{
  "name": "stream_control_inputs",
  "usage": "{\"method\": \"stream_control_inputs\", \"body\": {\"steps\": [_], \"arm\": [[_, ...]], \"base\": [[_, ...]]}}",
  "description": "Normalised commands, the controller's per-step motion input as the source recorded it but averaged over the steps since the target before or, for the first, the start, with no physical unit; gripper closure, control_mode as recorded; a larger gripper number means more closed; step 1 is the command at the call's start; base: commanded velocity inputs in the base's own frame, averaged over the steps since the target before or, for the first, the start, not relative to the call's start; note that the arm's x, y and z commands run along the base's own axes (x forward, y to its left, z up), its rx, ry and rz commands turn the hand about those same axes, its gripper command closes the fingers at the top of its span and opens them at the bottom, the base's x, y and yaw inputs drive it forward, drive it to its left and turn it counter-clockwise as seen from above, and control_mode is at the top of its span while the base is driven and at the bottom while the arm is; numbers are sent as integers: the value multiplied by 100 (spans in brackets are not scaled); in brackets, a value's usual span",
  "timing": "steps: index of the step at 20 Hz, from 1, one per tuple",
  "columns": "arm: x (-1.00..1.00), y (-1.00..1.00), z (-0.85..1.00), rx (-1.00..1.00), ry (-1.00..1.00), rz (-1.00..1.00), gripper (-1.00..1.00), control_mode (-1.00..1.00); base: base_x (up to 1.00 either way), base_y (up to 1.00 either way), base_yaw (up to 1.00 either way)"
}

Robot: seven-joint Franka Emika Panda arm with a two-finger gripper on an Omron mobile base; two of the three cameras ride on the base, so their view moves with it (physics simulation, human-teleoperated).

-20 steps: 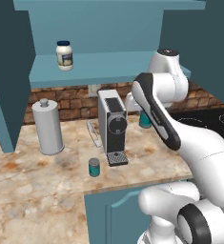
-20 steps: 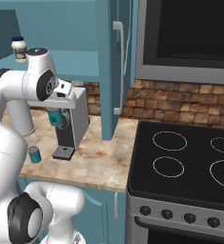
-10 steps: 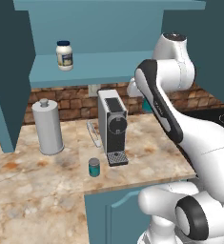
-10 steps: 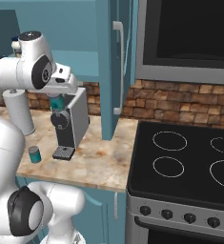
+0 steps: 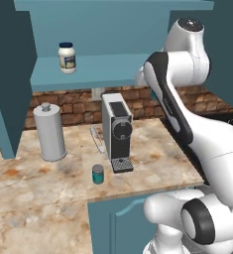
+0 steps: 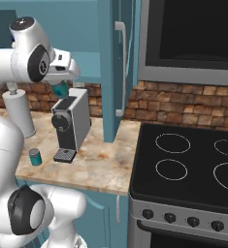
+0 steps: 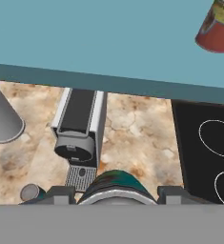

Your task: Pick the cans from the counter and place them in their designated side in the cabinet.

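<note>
The held can (image 7: 114,186) sits between the two fingertips of the claw (image 7: 117,194), its rounded teal body reaching out from between them away from the camera — its long axis seems to run along the claw's own line, though little of it shows. From the right base camera the same can (image 6: 60,89) is a teal patch hanging under the claw (image 6: 62,87), in the air above the coffee machine (image 6: 70,127) and level with the front edge of the cabinet (image 5: 95,74) shelf. The claw is closed on this can, fingers pressed to its sides.

The other can (image 5: 97,174) stands upright on the bench (image 5: 43,198), silvery top up, just beside the machine's drip tray on its left.

Farther out — a grey canister (image 5: 49,132) stands on the bench near the brick wall. On the cabinet shelf are a white jar (image 5: 67,57) toward the left and a red-orange can (image 7: 218,26) toward the stovetop (image 6: 193,164) side.
</note>
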Motion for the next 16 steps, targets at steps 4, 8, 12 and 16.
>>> {"method": "stream_control_inputs", "body": {"steps": [4,8,12,16], "arm": [[9,-8,37,-2,-17,0,100,-100],[13,-8,22,-1,-18,1,100,-100],[18,-12,16,-1,-18,2,100,-100],[23,-13,12,0,-15,1,100,-100]], "base": [[0,0,0],[0,0,0],[0,0,0],[0,0,0]]}}
